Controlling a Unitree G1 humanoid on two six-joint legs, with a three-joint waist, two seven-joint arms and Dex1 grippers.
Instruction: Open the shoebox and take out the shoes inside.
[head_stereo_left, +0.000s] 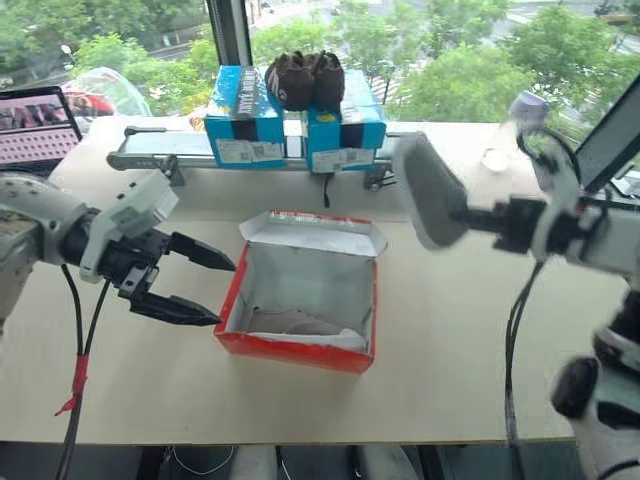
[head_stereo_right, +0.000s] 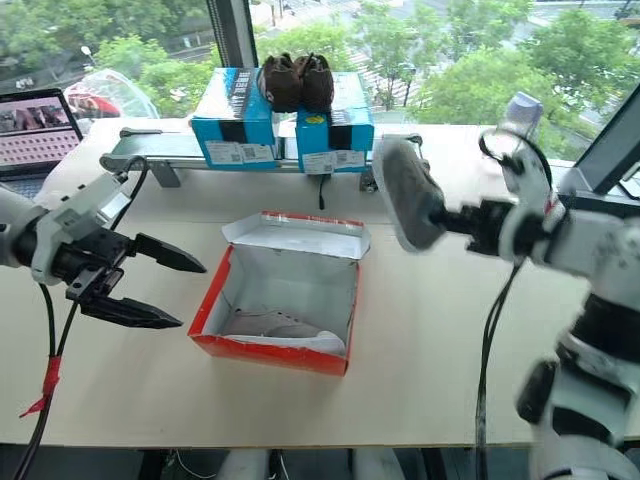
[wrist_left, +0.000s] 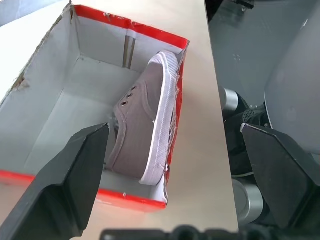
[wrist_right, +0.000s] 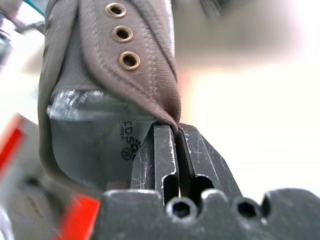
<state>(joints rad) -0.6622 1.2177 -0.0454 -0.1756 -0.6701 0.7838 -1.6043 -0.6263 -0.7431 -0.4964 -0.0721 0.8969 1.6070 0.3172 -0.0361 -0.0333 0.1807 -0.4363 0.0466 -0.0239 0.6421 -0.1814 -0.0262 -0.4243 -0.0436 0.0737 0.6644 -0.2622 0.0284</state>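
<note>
Right of the box: right gripper pinches one shoe aloft by its edge.
Box: shoebox open mid-bench, second shoe inside.
Left gripper: wide, empty.
Risk: thin pinch may slip.
Surface: pale bench by window.

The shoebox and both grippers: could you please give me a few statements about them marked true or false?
1. The shoebox stands open. True.
2. The shoebox is empty. False: one shoe lies inside it.
3. The right gripper holds the other shoe in the air. True.
4. The left gripper is shut on a shoe. False: its fingers stand open beside the box, holding nothing.
5. The dark shoes lie on the table. False: they sit on the blue boxes.
</note>
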